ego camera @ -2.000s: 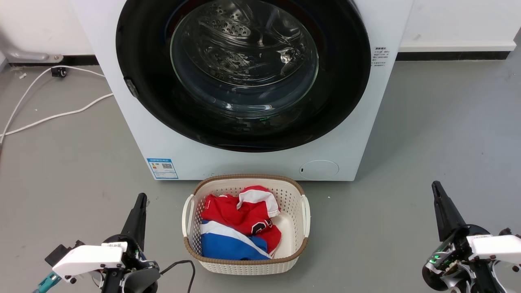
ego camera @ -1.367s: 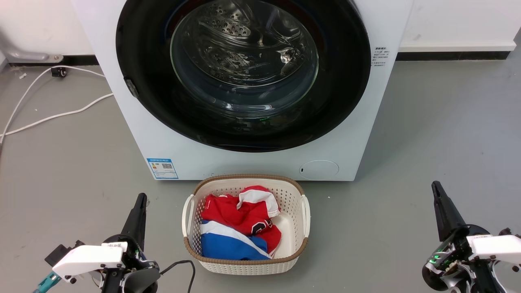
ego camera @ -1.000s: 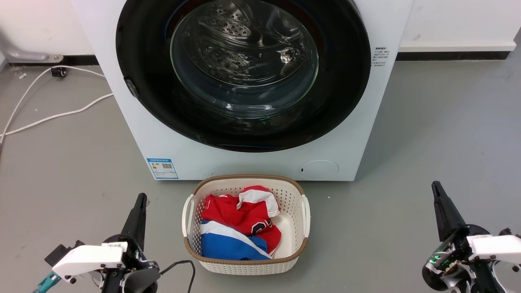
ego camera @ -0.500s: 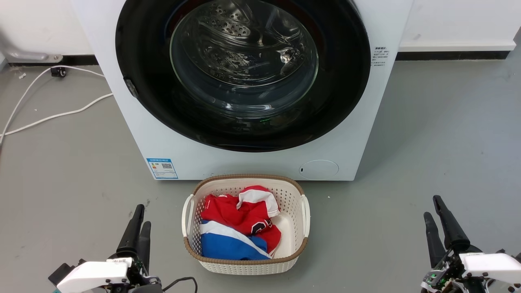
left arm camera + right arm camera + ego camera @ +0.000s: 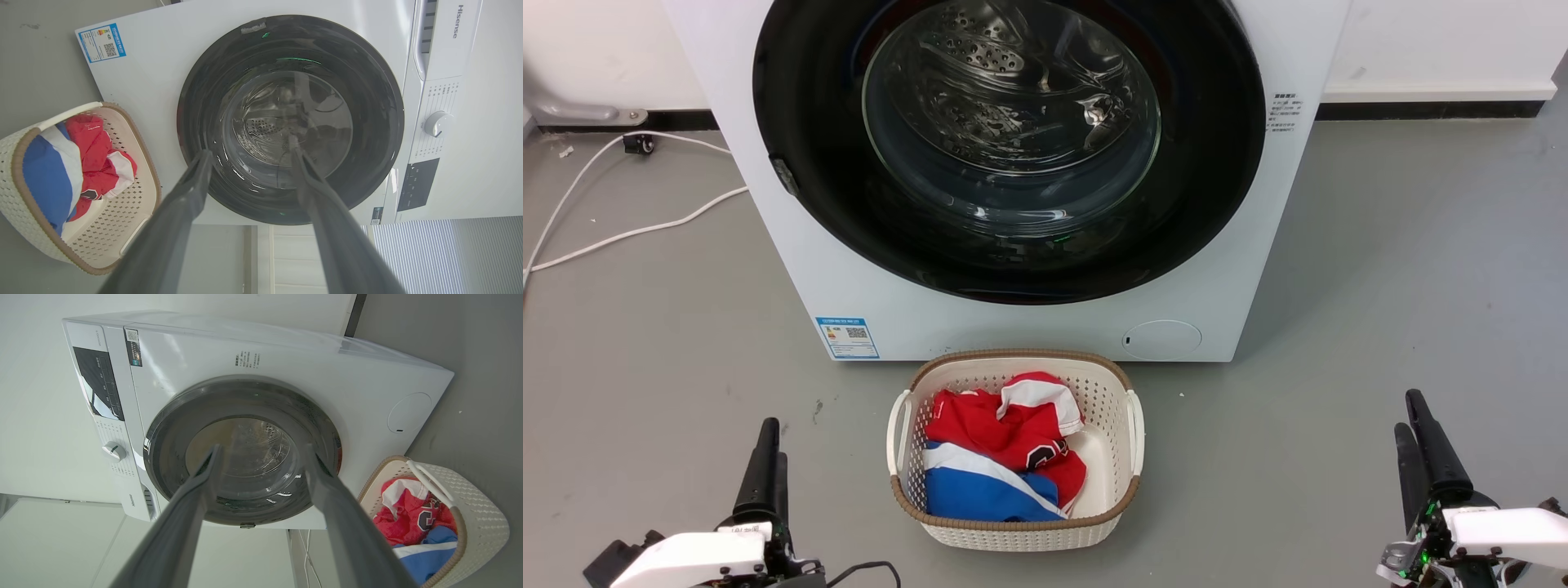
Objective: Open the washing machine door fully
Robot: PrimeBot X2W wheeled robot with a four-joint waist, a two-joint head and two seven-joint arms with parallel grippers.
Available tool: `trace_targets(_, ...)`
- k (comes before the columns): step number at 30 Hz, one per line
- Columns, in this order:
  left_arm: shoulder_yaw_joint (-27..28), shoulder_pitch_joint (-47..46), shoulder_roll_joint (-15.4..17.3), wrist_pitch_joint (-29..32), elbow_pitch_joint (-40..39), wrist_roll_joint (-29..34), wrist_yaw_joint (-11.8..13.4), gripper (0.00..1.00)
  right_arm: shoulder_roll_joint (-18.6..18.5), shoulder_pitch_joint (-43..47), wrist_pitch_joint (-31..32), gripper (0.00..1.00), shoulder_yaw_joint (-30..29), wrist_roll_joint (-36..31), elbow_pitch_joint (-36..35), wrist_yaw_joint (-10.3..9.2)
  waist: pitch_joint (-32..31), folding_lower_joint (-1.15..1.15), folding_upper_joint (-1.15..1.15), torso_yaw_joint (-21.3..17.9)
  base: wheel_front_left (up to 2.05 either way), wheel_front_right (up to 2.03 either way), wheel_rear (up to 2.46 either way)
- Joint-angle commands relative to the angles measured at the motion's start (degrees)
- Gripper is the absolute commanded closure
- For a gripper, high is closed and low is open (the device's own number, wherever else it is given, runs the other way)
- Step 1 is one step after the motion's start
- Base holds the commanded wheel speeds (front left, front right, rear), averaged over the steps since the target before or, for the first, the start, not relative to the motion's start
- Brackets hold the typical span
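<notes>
Now: left gripper at 7 o'clock, right gripper at 5 o'clock, both spread open, nothing held, parked well short of the machine, probably staged for a reach. Between them, laundry basket. Beyond, washing machine door at 12 o'clock: shut flush, glossy black rim, bulging clear glass.

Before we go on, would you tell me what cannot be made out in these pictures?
Head view: the top of the large round washing machine door with glossy black rim is cut off by the upper edge.
Head view: print on the small blue sticker is too small to read.
Left wrist view: the left tool, blurred, covers part of the door.
</notes>
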Motion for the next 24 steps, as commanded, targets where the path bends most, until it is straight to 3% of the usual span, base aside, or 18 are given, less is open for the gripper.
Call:
trace_targets(1,0.46,-0.66,0.13,-0.63,-1.42,1.11,0.00,0.00,-0.10,-0.69,-0.70,0.00,-0.13,-1.54,-1.12,0.00,0.00,0.00,0.00,0.01,0.00,0.00,0.00)
trace_targets(15,4.01,-0.04,0.16,-3.68,-6.60,13.02,0.00,0.00,-0.10,-0.96,-3.79,0.00,-0.72,-19.02,-5.90,0.01,0.43,0.00,0.00,0.05,0.00,0.00,0.00)
trace_targets(20,3.69,0.23,0.16,-4.66,-10.14,19.98,0.00,0.00,-0.09,-1.08,-4.79,0.00,0.83,-27.24,-8.60,0.01,0.77,0.00,0.00,0.09,0.00,0.00,0.00)
trace_targets(24,1.75,0.75,0.16,-5.46,-13.53,29.13,0.28,0.00,-0.09,-1.23,-5.55,0.00,2.11,-33.51,-10.91,0.01,1.05,0.00,0.00,0.08,0.00,0.00,0.00)
